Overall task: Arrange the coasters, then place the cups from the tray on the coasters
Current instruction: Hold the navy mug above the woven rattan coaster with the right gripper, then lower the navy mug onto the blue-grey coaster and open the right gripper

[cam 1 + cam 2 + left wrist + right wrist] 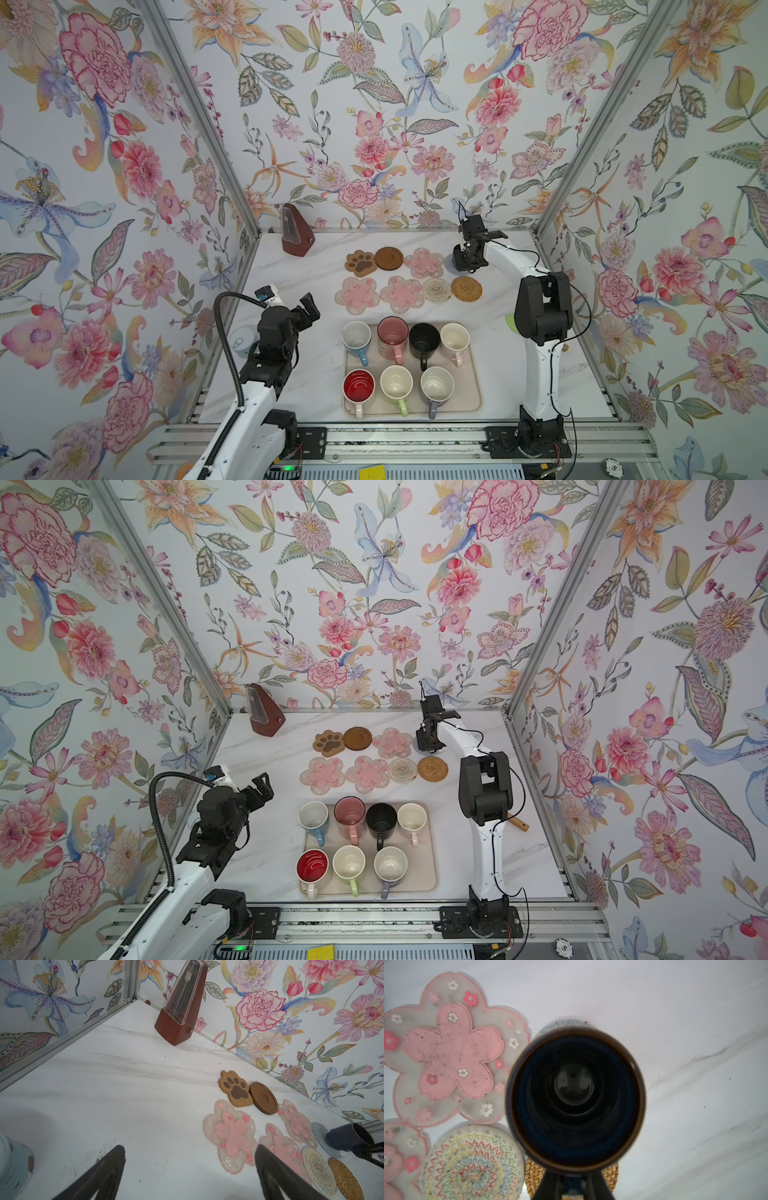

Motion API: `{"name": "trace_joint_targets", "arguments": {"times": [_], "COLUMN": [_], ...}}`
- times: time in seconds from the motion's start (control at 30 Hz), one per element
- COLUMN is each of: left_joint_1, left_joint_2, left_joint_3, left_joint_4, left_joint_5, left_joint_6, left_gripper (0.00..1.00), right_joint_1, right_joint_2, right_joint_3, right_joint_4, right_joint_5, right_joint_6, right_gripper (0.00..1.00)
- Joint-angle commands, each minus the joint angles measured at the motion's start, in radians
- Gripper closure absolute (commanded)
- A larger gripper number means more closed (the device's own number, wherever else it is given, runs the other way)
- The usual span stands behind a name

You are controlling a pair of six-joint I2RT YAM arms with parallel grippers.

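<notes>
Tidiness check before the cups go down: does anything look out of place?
Nothing is spilled or tipped. The brown metronome, standing upright in the far left corner, has no part in this layout.

White marble table (309,380), coasters (402,294), tray (474,400), metronome (296,233)

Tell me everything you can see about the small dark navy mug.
The small dark navy mug is glossy, ceramic-looking, with a brownish rim and empty inside. It is roughly upright over the grey-blue coaster at the far row's right end. The right gripper is shut on its handle. Whether it rests on the coaster is unclear.
</notes>
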Motion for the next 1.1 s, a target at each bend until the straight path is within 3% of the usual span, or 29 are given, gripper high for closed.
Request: {"name": "trace_joint_targets", "arguments": {"times": [0.0,0.33,0.47,0.53,0.63,0.77,0.9,0.97,1.07], "left_joint_1": [0.010,0.012,0.012,0.011,0.012,0.013,0.015,0.014,0.016], "left_joint_2": [0.003,0.002,0.004,0.005,0.007,0.012,0.021,0.029,0.041], "left_joint_3": [0.024,0.025,0.024,0.025,0.026,0.026,0.025,0.023,0.022], "left_joint_4": [-0.014,-0.017,-0.017,-0.017,-0.016,-0.009,0.002,0.010,0.020], "left_joint_5": [-0.016,-0.019,-0.018,-0.017,-0.017,-0.012,-0.006,-0.001,0.006], "left_joint_6": [0.019,0.021,0.020,0.021,0.022,0.017,0.010,0.007,0.003], "left_gripper": [0.01,0.01,0.01,0.01,0.01,0.01,0.01,0.01,0.01], "right_joint_1": [-0.004,-0.004,-0.002,-0.002,-0.003,-0.005,-0.005,-0.007,-0.006], "right_joint_2": [0.015,0.025,0.024,0.011,-0.029,-0.116,-0.230,-0.317,-0.473], "right_joint_3": [0.034,0.030,0.024,0.014,-0.024,-0.071,-0.136,-0.236,-0.466], "right_joint_4": [0.031,0.034,0.036,0.044,0.083,0.147,0.193,0.254,0.413], "right_joint_5": [-0.010,-0.014,-0.016,-0.019,-0.036,-0.050,-0.059,-0.073,-0.111], "right_joint_6": [0.005,0.011,0.017,0.022,0.036,0.067,0.096,0.121,0.167], "right_gripper": [0.97,0.95,0.88,0.77,0.48,0.19,0.06,0.01,0.01]}}
